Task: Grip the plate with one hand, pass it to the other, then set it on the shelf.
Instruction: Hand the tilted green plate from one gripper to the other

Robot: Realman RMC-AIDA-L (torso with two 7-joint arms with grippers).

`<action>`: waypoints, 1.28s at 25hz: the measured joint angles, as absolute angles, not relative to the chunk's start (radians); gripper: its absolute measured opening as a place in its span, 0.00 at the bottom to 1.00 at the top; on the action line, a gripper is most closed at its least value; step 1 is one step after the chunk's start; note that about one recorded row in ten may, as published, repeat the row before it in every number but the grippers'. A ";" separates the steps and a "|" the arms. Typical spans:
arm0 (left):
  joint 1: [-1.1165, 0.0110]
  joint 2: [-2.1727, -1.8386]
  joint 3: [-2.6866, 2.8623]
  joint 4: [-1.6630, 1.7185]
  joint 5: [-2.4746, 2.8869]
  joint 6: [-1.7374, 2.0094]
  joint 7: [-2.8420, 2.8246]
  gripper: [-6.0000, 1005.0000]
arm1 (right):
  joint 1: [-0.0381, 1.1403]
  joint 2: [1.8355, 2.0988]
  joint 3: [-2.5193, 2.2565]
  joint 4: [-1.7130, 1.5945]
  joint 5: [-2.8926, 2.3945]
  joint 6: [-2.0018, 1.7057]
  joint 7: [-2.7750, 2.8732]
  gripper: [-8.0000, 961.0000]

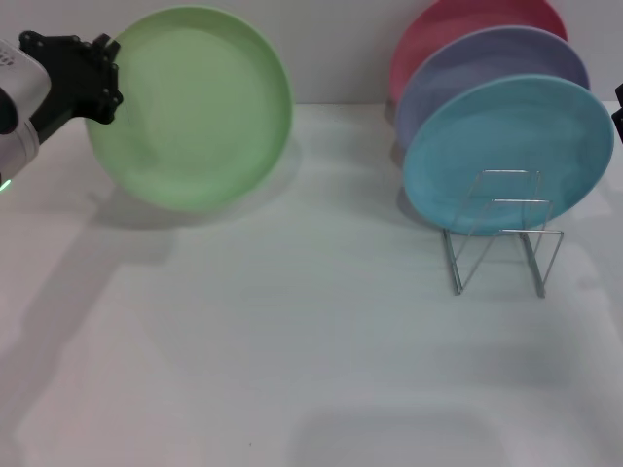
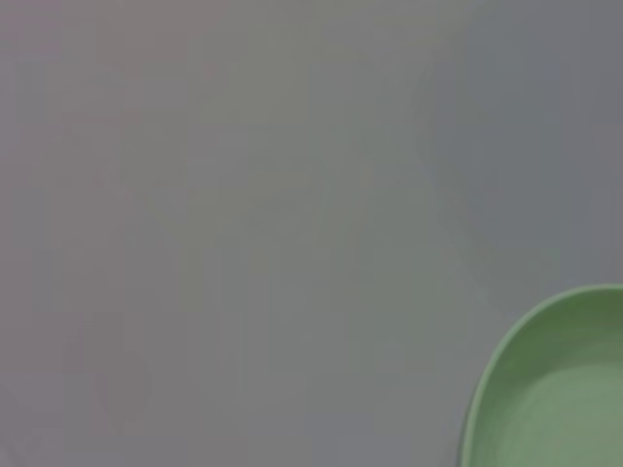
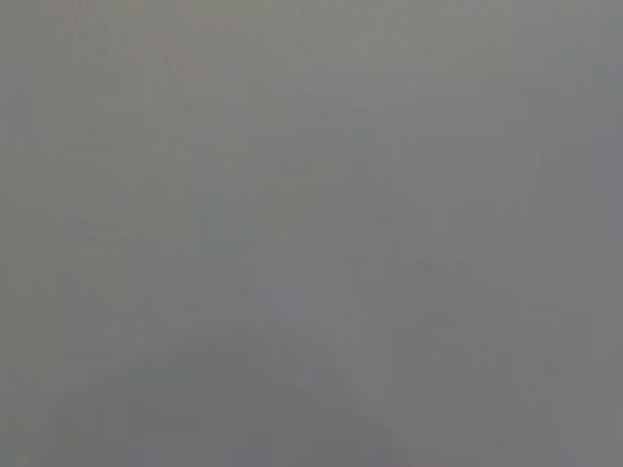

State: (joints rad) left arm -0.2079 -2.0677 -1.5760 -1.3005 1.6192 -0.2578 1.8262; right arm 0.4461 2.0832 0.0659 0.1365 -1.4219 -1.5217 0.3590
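Plate (image 1: pixel 200 112), green, held upright above the table (image 1: pixel 292 370) at far left; the left gripper (image 1: pixel 97 78) is clamped on its left rim. First step done; handover pending. At right, the shelf (image 1: pixel 501 238) carries blue, lavender and pink plates, front loops free. Right gripper barely shows at the right edge, state unclear. Next move: bring the plate further left and nearer the camera.

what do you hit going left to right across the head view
left gripper at the plate's rim → green plate held up off the table → stacked pink, lavender and light blue plates standing in the wire shelf
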 joint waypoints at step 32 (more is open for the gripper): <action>-0.229 -2.053 -1.263 -1.252 2.042 0.316 1.756 0.04 | 0.451 2.082 0.080 0.135 -1.422 -1.520 0.359 0.72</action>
State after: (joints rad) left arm -0.2287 -2.0528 -1.2633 -1.2521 2.0420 0.3161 1.7565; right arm 0.4509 2.0816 0.0800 0.1350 -1.4219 -1.5203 0.3590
